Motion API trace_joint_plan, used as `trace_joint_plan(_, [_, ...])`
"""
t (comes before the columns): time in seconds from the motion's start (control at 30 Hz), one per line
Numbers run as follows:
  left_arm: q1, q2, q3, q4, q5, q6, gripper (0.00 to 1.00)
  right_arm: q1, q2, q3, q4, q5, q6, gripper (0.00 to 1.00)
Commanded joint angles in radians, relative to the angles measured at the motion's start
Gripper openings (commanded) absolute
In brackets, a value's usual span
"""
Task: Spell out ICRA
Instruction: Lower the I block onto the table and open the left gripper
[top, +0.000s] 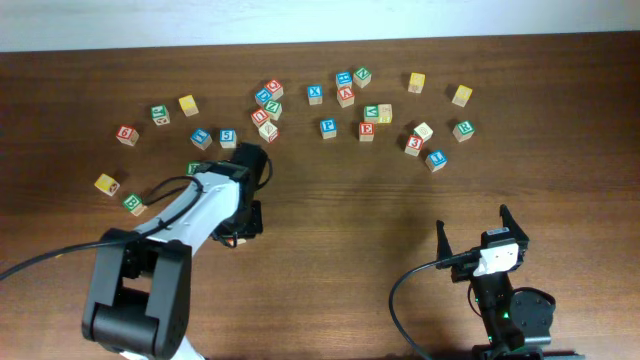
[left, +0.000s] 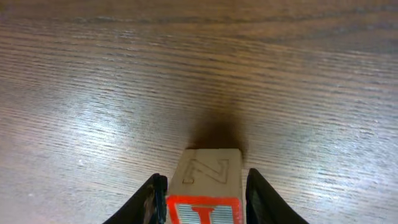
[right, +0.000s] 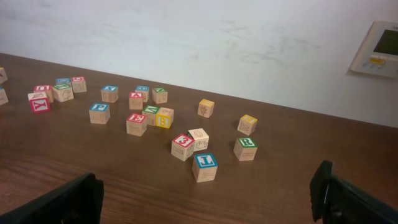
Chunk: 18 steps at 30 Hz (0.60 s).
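In the left wrist view a wooden cube with a red-printed "I" (left: 205, 210) and a carved "Z" on a side face stands on the table between my left gripper's (left: 205, 186) fingers. The left finger touches it and a thin gap shows at the right finger (left: 264, 199), so the jaws stand slightly open. Overhead, that gripper (top: 246, 220) hides the cube. The green "R" cube (top: 462, 130) (right: 246, 148) and the red "A" cube (top: 346, 96) lie in the scatter. Several yellow-faced cubes lie there; I cannot read a "C". My right gripper (top: 472, 222) (right: 205, 193) is wide open and empty.
Many other letter cubes are strewn across the far half of the table, among them a blue "I" cube (right: 205, 167), a red "3" cube (right: 183, 147) and a red "E" cube (top: 366, 130). Two cubes lie by the left arm (top: 133, 204).
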Motion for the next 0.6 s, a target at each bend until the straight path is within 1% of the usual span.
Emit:
trace_joint_plan(0.0, [0.002,-0.009,-0.006,0.002,0.059,0.028,0.33,-0.006,-0.006,-0.005,-0.006,0.008,0.003,0.98])
trace_joint_plan(0.07, [0.002,-0.009,-0.006,0.002,0.059,0.028,0.29,-0.006,-0.006,-0.005,-0.006,0.008,0.003,0.98])
trace_joint_plan(0.17, [0.002,-0.009,-0.006,0.005,0.058,0.028,0.26,-0.006,-0.006,-0.005,-0.006,0.008,0.003,0.98])
trace_joint_plan(0.57, [0.002,-0.009,-0.006,0.009,0.059,0.028,0.28,-0.006,-0.006,-0.005,-0.006,0.008,0.003,0.98])
